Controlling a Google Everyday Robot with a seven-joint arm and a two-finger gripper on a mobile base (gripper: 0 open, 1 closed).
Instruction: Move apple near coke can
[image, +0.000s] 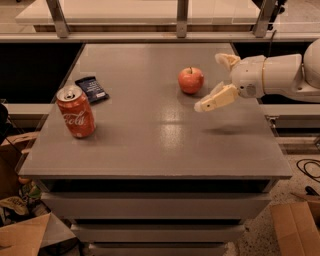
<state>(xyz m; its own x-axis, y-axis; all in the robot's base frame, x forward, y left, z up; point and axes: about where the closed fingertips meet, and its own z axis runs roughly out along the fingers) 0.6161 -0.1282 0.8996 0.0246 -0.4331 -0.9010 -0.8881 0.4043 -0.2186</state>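
arm (280, 75): reaches in level from 3 o'clock.
gripper (209, 82): just beside apple (191, 80), at its 3 o'clock; fingers spread wide, empty.
coke can (76, 111): at apple's 8 o'clock, well apart.

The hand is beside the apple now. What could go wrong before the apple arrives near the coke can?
1. The apple is round and glossy, and the open hand hovers beside it, not around it. A small error in the approach may bump the apple, so it rolls away.
2. The coke can stands upright close to an edge of the table. An arrival too close might tip it or push it off.
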